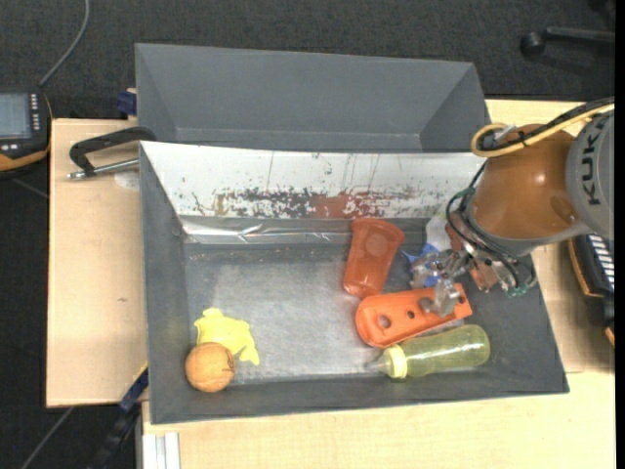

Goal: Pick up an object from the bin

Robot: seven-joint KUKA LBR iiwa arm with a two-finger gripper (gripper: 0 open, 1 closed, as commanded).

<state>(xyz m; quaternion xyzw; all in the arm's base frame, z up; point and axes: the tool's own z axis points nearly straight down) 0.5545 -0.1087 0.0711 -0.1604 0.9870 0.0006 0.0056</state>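
Observation:
My gripper (441,283) hangs low at the bin's right side, right over the upper right end of a flat orange plastic piece with round holes (398,319). Whether it touches that piece I cannot tell. An orange plastic cup (371,255) lies on its side just to the left of the gripper, near the back wall. A yellow-green translucent bottle (439,352) lies along the front wall, right below the flat orange piece. A small blue thing (423,258) shows between the cup and the gripper, partly hidden.
At the front left corner lie a crumpled yellow thing (229,332) and an orange ball (209,367), touching each other. The arm with its orange cover and cables comes in over the right rim.

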